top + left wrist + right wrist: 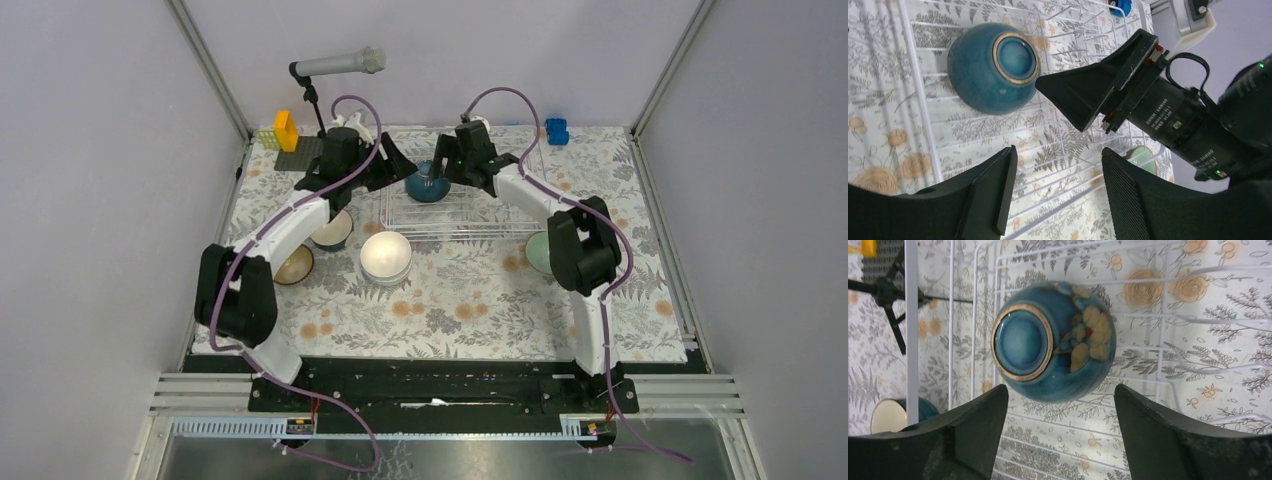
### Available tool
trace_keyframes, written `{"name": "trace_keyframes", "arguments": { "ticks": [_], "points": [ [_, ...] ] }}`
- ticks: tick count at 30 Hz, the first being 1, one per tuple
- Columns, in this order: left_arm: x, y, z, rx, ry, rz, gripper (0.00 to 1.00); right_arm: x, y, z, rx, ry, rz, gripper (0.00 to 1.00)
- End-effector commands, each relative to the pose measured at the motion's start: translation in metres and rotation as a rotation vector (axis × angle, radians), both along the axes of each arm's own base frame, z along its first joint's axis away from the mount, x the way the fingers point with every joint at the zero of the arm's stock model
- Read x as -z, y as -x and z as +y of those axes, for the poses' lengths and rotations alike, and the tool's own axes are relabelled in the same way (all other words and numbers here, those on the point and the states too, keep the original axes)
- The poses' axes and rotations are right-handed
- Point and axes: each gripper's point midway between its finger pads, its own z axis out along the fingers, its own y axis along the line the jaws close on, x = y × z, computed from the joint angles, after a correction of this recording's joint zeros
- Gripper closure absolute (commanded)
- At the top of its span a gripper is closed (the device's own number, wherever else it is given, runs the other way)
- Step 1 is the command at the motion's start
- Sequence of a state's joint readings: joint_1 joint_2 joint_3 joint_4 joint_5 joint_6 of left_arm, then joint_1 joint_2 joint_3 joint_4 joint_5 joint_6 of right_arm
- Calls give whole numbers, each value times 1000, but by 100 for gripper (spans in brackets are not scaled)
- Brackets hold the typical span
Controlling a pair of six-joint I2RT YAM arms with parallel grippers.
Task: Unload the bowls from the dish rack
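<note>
1. The rack (480, 215) sits mid-table (470, 300). One teal bowl (428, 185) lies in its far-left part, bottom up, with its gold foot ring showing.
2. The left claw (402, 165) is just left of that bowl. Its fingers (993, 195) are apart with nothing between them.
3. The right claw (443, 173) is at the bowl's right side. Its fingers (1158, 435) are spread, and the bowl lies just past the tips, ungripped.
4. Outside the rack, a white bowl (386, 255) stands by the near-left corner. A second teal bowl (333, 232) and a brown bowl (293, 266) sit to the left by the left arm. A mint bowl (538, 252) on the right is half hidden by the right arm.
5. A microphone (340, 65), a yellow block (286, 130) and a grey baseplate (298, 153) are at far left. A blue block (556, 130) is at far right.
</note>
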State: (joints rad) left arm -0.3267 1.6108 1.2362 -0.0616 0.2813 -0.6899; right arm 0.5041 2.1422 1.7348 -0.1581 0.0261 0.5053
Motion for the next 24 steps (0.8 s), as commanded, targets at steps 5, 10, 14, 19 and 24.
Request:
{"name": "trace_keyframes", "arguments": {
  "ticks": [5, 10, 14, 19, 24],
  "points": [
    [3, -49, -8, -40, -77, -45, 37, -26, -25, -2, 160, -134, -54, 9],
    [5, -57, -7, -49, -107, -55, 38, -6, -28, -5, 235, -159, -15, 0],
    [-2, -52, 3, -83, -138, -77, 36, 7, -31, -6, 311, -191, 23, 0],
    [-24, -35, 17, -117, -154, -123, 34, 26, -31, -7, 358, -197, 69, 0],
    [-30, -20, 33, -156, -189, -131, 30, 40, -32, -1, 356, -219, 95, 0]
  ]
}}
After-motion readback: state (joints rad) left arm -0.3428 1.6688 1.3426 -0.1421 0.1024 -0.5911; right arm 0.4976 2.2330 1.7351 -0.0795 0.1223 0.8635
